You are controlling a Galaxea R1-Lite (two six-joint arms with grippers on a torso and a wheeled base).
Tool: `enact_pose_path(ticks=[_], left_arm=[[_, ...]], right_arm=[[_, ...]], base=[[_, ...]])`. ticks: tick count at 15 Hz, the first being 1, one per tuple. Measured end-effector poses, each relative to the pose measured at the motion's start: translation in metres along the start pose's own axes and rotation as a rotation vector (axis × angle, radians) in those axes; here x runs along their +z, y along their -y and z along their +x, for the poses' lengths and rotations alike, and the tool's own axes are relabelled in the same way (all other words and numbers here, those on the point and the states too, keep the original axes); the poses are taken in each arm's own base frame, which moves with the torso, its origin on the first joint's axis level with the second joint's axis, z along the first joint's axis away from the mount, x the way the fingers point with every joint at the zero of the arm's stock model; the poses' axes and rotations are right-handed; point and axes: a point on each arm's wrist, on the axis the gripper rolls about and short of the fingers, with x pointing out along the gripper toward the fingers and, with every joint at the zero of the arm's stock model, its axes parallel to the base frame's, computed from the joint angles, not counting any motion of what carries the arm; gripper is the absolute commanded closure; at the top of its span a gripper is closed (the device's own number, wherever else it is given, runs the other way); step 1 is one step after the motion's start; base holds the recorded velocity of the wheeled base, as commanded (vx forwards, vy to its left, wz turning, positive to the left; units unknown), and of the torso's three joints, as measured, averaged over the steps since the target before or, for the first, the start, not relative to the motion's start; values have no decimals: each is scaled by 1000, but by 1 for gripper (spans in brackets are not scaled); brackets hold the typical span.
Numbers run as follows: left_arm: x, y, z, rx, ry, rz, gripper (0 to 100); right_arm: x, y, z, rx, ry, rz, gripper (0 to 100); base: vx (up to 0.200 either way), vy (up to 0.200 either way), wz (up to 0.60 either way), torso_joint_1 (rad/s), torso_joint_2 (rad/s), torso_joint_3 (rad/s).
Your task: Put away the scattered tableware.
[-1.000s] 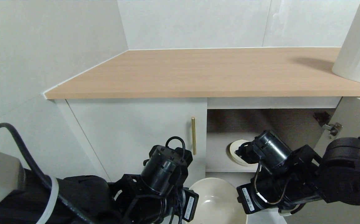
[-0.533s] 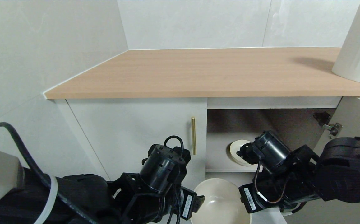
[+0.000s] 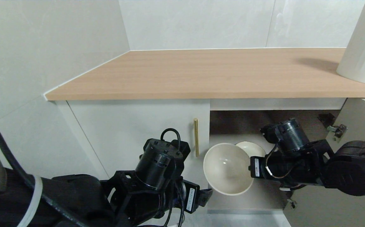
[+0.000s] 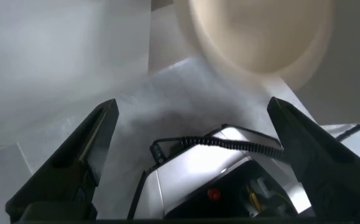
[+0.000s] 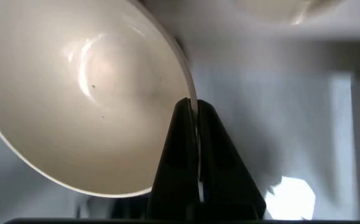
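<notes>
Raised: bowl (image 3: 227, 168), now tilted, 4 o'clock of brass handle (image 3: 196, 137). Right wrist view: right gripper (image 5: 192, 109) clamps its rim. Left wrist view: left gripper (image 4: 193, 109) spread, empty. Print on sticker (image 3: 256, 167) illegible.

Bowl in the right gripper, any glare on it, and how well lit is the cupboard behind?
Right wrist view: bright highlights inside the bowl. Head view: one small glint inside it; the cupboard interior lies in shadow.
</notes>
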Motion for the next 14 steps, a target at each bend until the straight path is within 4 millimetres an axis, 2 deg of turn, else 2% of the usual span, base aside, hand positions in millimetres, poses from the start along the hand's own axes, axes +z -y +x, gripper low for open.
enact_pose_path(ticks=[4,6,14], left_arm=[[4,-1,-5,-3,19,-10,0],[5,-1,-6,-6,25,-22,0],[10,1,-7,-28,78,-37,0]], right_arm=[[7,32,27,-105,168,84,100],[7,42,39,-144,172,107,100],[36,75,67,-222,247,243,100]], base=[[0,0,0,0,0,0],[0,0,0,0,0,0],[0,0,0,0,0,0]])
